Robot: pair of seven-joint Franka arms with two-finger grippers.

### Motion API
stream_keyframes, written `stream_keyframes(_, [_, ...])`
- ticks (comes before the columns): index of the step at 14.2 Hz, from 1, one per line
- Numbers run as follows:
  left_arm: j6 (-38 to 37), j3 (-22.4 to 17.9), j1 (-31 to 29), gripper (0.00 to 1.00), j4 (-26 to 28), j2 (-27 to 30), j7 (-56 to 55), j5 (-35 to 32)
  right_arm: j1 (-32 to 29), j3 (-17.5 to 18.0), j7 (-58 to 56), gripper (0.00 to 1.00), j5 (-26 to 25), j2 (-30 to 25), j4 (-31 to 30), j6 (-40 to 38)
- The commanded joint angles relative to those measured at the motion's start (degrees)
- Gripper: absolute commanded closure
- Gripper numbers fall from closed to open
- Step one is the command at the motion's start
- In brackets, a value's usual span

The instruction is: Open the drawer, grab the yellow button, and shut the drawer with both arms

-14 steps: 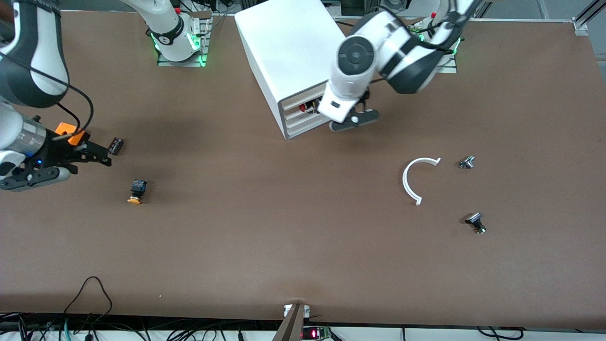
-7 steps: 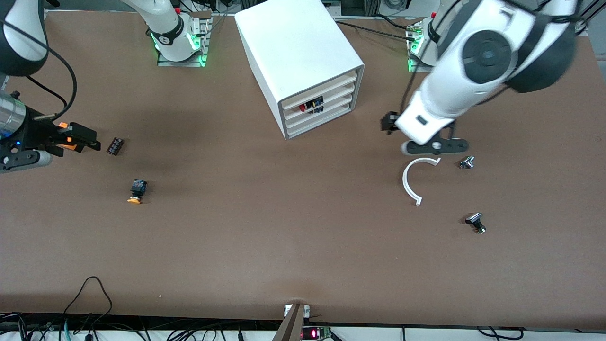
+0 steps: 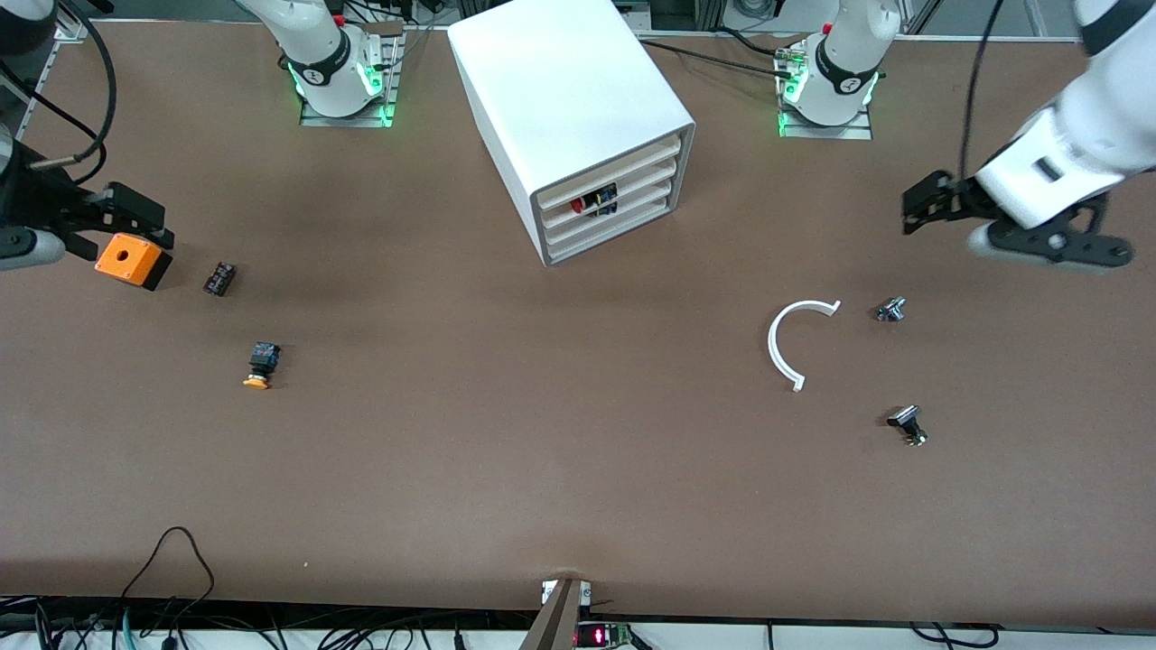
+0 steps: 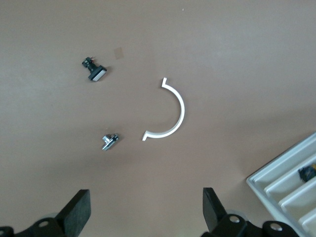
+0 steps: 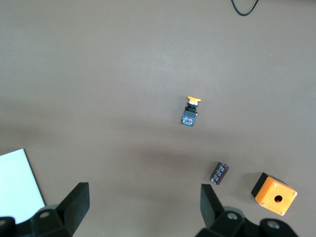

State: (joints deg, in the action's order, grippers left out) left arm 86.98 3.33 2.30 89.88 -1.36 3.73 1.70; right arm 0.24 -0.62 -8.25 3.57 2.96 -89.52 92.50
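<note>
The white cabinet [image 3: 564, 90] stands near the bases. Its uppermost drawer [image 3: 632, 162] sits pushed in, level with the three below. The button [image 3: 260, 366], orange-yellow cap on a black body, lies on its side on the table toward the right arm's end; it also shows in the right wrist view [image 5: 190, 112]. My right gripper [image 3: 149, 221] is open and empty above the orange box [image 3: 133, 260], its fingers [image 5: 76, 200] wide apart. My left gripper [image 3: 917, 209] is open and empty over the table at the left arm's end, fingers [image 4: 79, 210] wide apart.
A red-capped button [image 3: 578, 206] shows in a lower drawer. A small black block [image 3: 219, 278] lies beside the orange box. A white arc [image 3: 778, 348] and two small metal parts [image 3: 890, 310] [image 3: 907, 423] lie toward the left arm's end.
My left arm has swung from the cabinet's front out to its own end of the table. My right gripper has drawn back toward the bases, uncovering the orange box. The button has not moved.
</note>
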Motion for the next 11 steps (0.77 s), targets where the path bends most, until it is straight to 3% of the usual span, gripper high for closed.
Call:
stream_keyframes(1, [2.9,-3.1,1.4,0.0,8.1,5.4,2.8,1.3,-2.3,3.1,3.5,0.01,-1.3,-2.5,-0.3,-2.7])
stream_keyframes(7, [5.0,-3.9,1.3,0.0,9.0,6.0,1.8,0.4,-2.0,5.4,7.6,0.01,-7.0,-4.9,-0.9,-6.0])
stream_keyframes(11, [3.8,-3.1,1.1,0.0,8.2,5.8,1.7,0.3,-2.0,5.4,8.4,0.01,-7.4,-6.0,-3.5,-3.2])
